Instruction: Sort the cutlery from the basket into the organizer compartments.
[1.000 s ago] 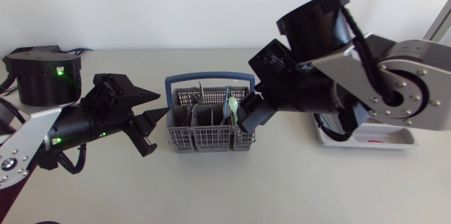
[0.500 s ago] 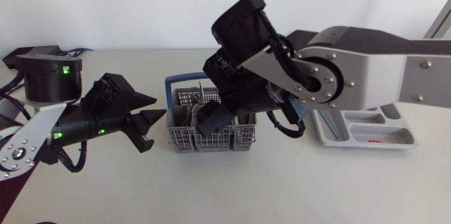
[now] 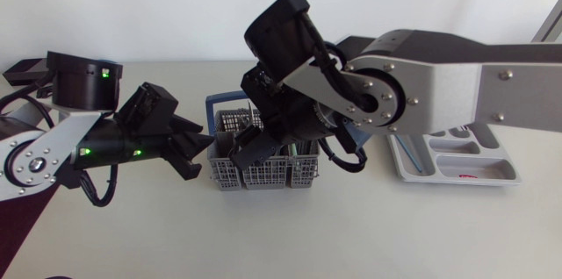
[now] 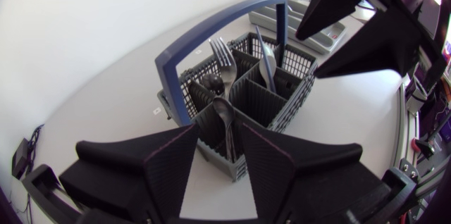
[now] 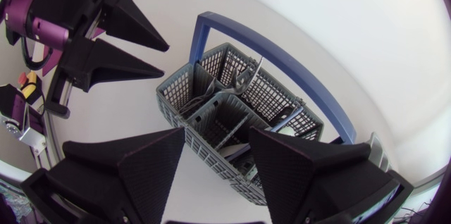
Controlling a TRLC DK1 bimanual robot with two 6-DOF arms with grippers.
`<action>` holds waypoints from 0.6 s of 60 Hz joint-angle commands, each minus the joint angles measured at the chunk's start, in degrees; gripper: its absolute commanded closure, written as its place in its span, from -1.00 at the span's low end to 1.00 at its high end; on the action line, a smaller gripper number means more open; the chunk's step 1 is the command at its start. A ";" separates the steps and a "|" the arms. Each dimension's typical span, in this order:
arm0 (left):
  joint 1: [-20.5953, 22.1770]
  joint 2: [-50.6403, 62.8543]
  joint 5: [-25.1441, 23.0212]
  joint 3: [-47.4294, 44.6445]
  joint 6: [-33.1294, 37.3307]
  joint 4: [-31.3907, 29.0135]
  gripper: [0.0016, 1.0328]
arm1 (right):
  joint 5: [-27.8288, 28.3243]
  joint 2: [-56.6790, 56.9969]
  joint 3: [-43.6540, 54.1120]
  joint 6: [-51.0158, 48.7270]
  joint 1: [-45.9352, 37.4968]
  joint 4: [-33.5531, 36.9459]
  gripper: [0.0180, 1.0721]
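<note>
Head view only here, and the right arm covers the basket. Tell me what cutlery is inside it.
Observer: In the left wrist view, a spoon stands bowl up in the basket compartment nearest the left end effector.
Operator: Name anything else.
Observer: A fork stands tines up in a far compartment, close under the blue handle.
Operator: Report the right end effector.
Observer: In the right wrist view, the right end effector is open and empty, poised over the basket's middle compartments.
</note>
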State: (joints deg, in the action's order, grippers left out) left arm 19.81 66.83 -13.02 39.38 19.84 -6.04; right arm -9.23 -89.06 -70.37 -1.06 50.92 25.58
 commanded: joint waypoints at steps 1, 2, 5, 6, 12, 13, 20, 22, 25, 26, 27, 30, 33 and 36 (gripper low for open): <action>1.02 1.20 1.06 3.95 -2.78 -0.72 0.19 | -0.43 0.81 1.20 1.76 0.32 0.43 -0.27; 0.93 1.46 1.24 4.39 -3.31 -1.08 0.19 | -0.43 0.81 1.11 1.76 0.32 0.43 -0.27; 0.84 2.17 1.24 5.27 -3.93 -1.78 0.19 | -0.61 0.46 0.67 2.55 0.32 0.43 -0.27; 0.75 2.25 1.24 5.36 -4.01 -1.87 0.19 | -0.70 0.29 0.58 2.99 0.32 0.52 -0.27; 0.14 2.52 1.15 5.01 -4.28 -1.87 0.19 | -1.22 -0.94 -0.12 4.49 0.94 0.78 -0.27; 0.14 2.52 1.15 5.01 -4.28 -1.87 0.19 | -1.58 -1.12 -0.21 4.58 1.03 0.87 -0.27; -0.74 2.25 1.15 4.13 -4.63 -2.04 0.19 | -4.74 -4.55 -2.93 7.48 2.79 3.07 -0.27; -1.36 1.99 1.06 4.04 -4.63 -2.04 0.19 | -6.15 -5.78 -3.99 7.65 3.40 3.86 -0.27; -2.15 1.73 0.80 3.95 -4.63 -2.22 0.19 | -7.99 -7.98 -6.36 7.92 4.63 5.62 -0.27; -2.85 1.55 0.27 3.87 -4.63 -2.31 0.19 | -8.43 -8.59 -6.98 8.00 4.81 6.14 -0.27; -3.11 1.55 0.18 3.87 -4.63 -2.31 0.19 | -8.96 -9.47 -7.94 8.27 5.16 6.76 -0.27; -4.61 1.29 -0.70 3.78 -4.63 -2.66 0.18 | -10.89 -12.11 -10.32 9.23 5.86 8.43 -0.27; -5.49 1.20 -1.40 3.60 -4.63 -2.75 0.18 | -11.60 -13.78 -11.81 9.85 6.13 9.31 -0.27; -6.01 1.02 -1.57 3.43 -4.63 -2.75 0.19 | -11.68 -15.09 -12.86 10.64 6.21 9.40 -0.27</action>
State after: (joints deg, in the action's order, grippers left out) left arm 14.81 68.40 -13.61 43.55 16.40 -8.21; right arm -19.81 -101.36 -80.75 6.76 56.62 33.71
